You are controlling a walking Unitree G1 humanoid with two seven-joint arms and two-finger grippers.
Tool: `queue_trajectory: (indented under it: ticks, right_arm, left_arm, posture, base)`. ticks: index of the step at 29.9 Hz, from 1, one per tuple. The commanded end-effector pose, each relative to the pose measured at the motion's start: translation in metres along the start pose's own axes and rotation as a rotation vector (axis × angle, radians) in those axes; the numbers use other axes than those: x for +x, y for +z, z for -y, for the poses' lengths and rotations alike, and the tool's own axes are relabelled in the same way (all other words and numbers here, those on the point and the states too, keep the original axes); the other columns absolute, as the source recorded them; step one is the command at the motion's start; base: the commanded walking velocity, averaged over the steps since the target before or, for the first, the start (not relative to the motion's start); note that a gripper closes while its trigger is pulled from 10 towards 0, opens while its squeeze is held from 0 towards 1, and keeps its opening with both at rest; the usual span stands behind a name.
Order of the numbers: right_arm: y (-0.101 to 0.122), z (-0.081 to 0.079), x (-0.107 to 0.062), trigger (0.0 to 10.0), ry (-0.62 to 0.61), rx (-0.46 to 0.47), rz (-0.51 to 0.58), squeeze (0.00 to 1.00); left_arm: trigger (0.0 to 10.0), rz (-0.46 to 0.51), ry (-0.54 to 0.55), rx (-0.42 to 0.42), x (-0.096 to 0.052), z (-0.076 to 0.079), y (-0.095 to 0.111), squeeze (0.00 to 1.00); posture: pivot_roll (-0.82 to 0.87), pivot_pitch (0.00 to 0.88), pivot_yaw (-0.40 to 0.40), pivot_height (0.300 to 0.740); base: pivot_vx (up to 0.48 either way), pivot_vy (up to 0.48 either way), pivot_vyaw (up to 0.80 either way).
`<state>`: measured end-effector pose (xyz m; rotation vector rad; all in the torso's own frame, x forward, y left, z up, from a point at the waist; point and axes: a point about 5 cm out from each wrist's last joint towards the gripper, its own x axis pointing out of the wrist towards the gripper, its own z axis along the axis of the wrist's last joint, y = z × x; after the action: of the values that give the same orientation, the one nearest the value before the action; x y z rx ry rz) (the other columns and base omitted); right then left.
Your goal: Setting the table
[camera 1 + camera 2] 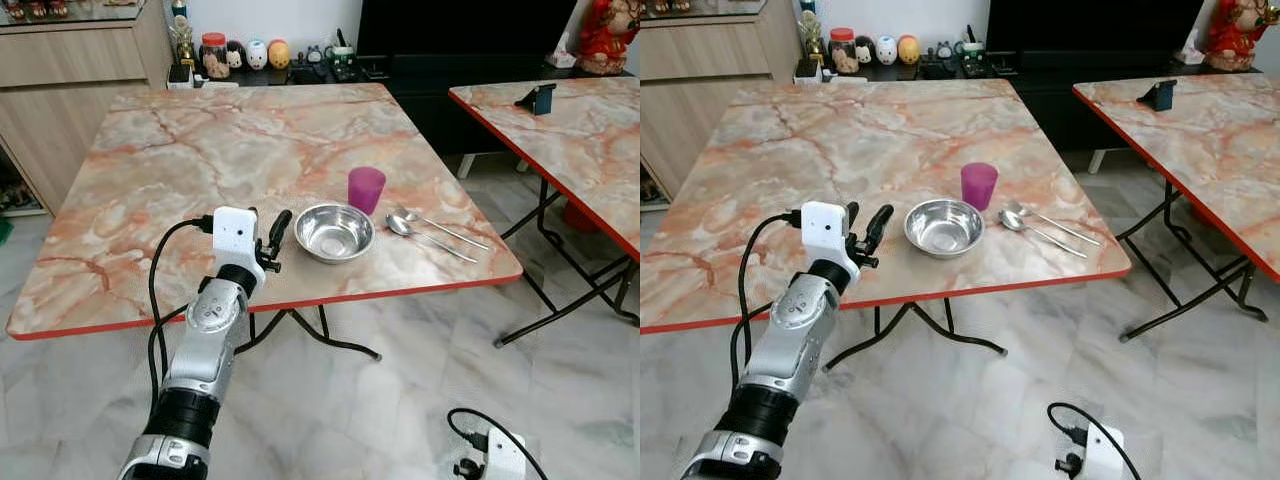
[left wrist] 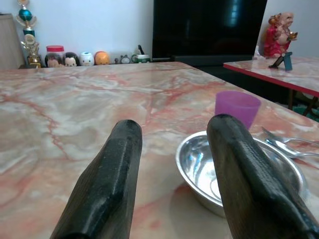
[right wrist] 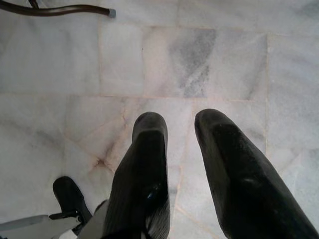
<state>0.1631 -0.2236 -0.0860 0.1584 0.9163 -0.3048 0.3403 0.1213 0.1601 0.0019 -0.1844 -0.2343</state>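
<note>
A steel bowl (image 1: 334, 232) sits near the front edge of the marble-patterned table (image 1: 200, 150). A purple cup (image 1: 366, 188) stands just behind the bowl. To the bowl's right a spoon (image 1: 400, 225) and a fork (image 1: 445, 230) lie side by side. My left gripper (image 1: 268, 238) hovers low over the table just left of the bowl, open and empty. Along its fingers (image 2: 117, 164) the bowl (image 2: 209, 172) and cup (image 2: 237, 107) lie close ahead. My right gripper (image 3: 179, 119) hangs low by my side over the tiled floor, open with nothing in it.
A second matching table (image 1: 570, 130) stands to the right with a small blue stand (image 1: 541, 98) on it, and a gap of floor lies between the tables. Behind are a low dark shelf with jars and figurines (image 1: 250, 55) and a wooden cabinet (image 1: 70, 60).
</note>
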Motion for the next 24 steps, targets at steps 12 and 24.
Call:
queue_trajectory:
  ticks: [12,24]
  right_arm:
    - [0.0021,0.0032,0.0003,10.0,-0.009,0.003,0.001,0.00]
    - [0.0021,0.0030,0.0003,10.0,-0.005,0.000,0.000,0.00]
  left_arm:
    - [10.0,0.003,-0.026,0.006,0.0012,0.0044,0.0035,0.00]
    - [10.0,-0.012,-0.049,0.026,0.0009,0.0064,0.0011,0.00]
  posture:
    - [0.05,0.000,-0.056,0.740]
    - [0.05,0.000,-0.053,0.740]
  base:
    - [0.304,0.000,0.00]
    - [0.099,0.000,0.00]
